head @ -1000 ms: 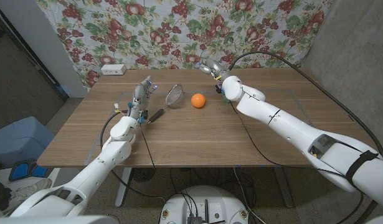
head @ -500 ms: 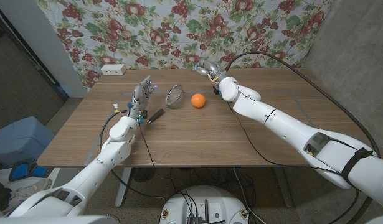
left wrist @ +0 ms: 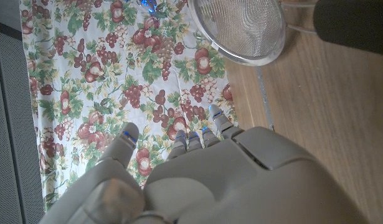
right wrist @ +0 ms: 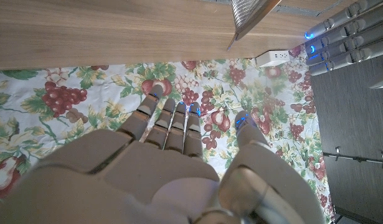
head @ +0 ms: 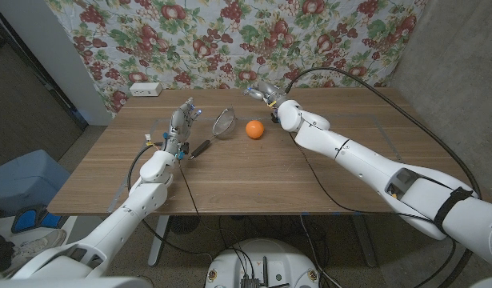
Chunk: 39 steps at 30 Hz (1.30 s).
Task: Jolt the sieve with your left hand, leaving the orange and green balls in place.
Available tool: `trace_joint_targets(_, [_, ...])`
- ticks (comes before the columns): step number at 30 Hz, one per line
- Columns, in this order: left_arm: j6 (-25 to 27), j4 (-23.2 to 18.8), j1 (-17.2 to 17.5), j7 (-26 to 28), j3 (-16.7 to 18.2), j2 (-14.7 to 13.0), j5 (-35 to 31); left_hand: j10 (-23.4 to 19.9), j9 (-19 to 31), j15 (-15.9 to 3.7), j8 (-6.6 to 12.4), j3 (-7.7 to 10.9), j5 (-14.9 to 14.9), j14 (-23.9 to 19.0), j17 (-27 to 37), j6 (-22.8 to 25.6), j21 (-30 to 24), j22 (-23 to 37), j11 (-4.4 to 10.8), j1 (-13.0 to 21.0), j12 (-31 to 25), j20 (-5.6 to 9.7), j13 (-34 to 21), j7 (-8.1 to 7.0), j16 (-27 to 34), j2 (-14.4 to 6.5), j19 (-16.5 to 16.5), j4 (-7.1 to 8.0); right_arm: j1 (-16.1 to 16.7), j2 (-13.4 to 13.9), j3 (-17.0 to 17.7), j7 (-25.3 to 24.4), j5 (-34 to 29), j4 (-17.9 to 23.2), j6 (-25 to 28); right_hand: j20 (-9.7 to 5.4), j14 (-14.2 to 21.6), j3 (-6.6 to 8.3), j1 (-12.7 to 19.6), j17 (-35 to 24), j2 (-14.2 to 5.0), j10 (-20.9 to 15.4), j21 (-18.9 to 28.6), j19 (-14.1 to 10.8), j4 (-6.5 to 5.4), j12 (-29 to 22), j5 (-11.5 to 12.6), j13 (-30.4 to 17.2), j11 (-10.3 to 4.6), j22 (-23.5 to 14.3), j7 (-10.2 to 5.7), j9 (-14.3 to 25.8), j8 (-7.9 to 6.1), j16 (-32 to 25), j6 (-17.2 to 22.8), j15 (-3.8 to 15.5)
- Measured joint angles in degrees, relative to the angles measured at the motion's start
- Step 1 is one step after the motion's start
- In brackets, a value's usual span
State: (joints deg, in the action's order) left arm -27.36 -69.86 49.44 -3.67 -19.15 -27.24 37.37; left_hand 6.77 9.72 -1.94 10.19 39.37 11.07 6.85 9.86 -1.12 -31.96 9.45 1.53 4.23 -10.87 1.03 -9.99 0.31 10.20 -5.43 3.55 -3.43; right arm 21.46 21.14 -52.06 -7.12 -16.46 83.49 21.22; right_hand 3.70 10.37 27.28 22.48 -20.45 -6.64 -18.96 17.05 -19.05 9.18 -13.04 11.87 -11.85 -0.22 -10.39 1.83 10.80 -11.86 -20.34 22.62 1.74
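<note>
Big floral fruit-print cloth backdrop (head: 230, 32) hangs across the back, and below it the brown wooden tabletop (head: 254, 172) carries everything. The right arm (head: 366, 164) comes in from five o'clock and stretches far across toward twelve, white shell all the way. The left arm (head: 142, 200) comes up from seven o'clock, shorter reach. The right hand (head: 266, 90) hangs at the far edge, about one o'clock from the orange ball; its fingers (right wrist: 172, 121) are straight and a little apart, holding nothing, with the thumb set off to the side. The left hand (head: 180, 128) stands up just at nine o'clock of the sieve, fingers (left wrist: 197, 134) extended, slightly apart, nothing in them and not touching the sieve. The round metal mesh sieve (head: 223, 122) sits tilted on the tabletop near the middle of the far half, bowl toward twelve, its black handle (head: 200, 148) running down toward seven o'clock, just beside the left hand. In the left wrist view the mesh bowl (left wrist: 241, 28) shows close ahead of the fingertips. The round orange ball (head: 254, 128) rests at three o'clock of the sieve, near it but apart. A small white box (head: 145, 89) sits at the far left corner, eleven o'clock.
</note>
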Motion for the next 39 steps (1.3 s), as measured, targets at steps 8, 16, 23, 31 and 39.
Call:
trace_joint_targets(8, [0.0,-0.37,0.31,0.23,0.06,-0.06,-0.07,0.0,0.0,0.0,0.0,0.0,0.0,0.0,0.04,0.0,0.44,0.0,0.0,0.0,0.0,0.0,0.0,0.0,0.0,0.0,0.0,0.0,-0.93,-1.08,-1.26,0.22,-0.76,-1.57,0.49,0.19,0.21,-0.23,0.56,-0.01,0.56,-0.2,0.0,-0.19,0.24,0.0,-0.07,0.0,0.21,0.0,-0.2,0.0,0.0,0.0,0.2,-0.22])
trace_joint_targets(16, [-0.19,-0.38,0.42,0.24,0.1,0.0,-0.07,0.0,0.0,0.0,0.0,0.24,0.0,0.0,0.0,0.0,0.44,0.0,0.0,0.0,0.0,0.22,0.0,0.0,0.0,0.0,-0.22,-0.24,-2.02,-2.33,-2.57,0.51,-1.53,-3.67,0.76,-0.22,0.3,-0.48,0.69,0.26,0.68,-0.51,0.0,-0.59,0.48,0.0,-0.52,0.0,-0.1,0.0,-0.21,0.0,0.0,0.0,0.82,-0.31])
trace_joint_targets(23, [-0.31,-0.37,0.5,0.24,0.17,0.04,-0.05,0.0,0.0,0.0,0.0,0.24,0.0,0.0,0.0,0.0,0.82,0.0,0.0,-0.23,0.0,0.22,0.0,0.0,0.0,-0.23,-0.21,-0.24,-2.89,-3.42,-3.56,0.61,-1.97,-5.53,0.77,-0.22,0.71,-0.48,1.58,0.25,1.58,-0.81,0.0,-0.59,0.48,0.0,-0.52,0.0,-0.4,-0.01,-0.52,-0.01,0.0,0.0,1.13,0.1])
trace_joint_targets(31, [-0.31,-0.38,0.53,0.27,0.2,0.05,-0.04,0.0,0.0,0.0,0.0,0.24,0.0,0.0,0.0,0.0,1.04,0.0,0.0,-0.45,0.0,0.22,0.0,0.0,0.0,0.0,-0.21,-0.24,-3.79,-4.52,-4.47,0.73,-2.27,-7.62,0.56,-0.22,0.7,-0.71,1.58,0.52,1.58,-0.81,0.0,-0.59,0.71,0.0,-0.52,0.0,-0.4,-0.01,-0.72,-0.01,0.0,0.23,1.33,0.1])
trace_joint_targets(39, [-0.31,-0.37,0.56,0.3,0.24,0.08,-0.03,0.0,0.0,0.0,0.0,0.24,0.0,0.0,0.01,0.0,1.25,0.0,0.0,-0.45,0.0,0.22,0.0,0.0,0.0,0.0,-0.21,-0.23,-4.64,-5.59,-5.38,0.84,-2.58,-9.64,0.55,-0.43,0.7,-0.71,2.04,0.52,2.03,-1.44,0.0,-1.21,0.71,0.0,-0.52,0.0,-0.58,-0.01,-0.71,-0.01,-0.24,0.23,1.74,0.1])
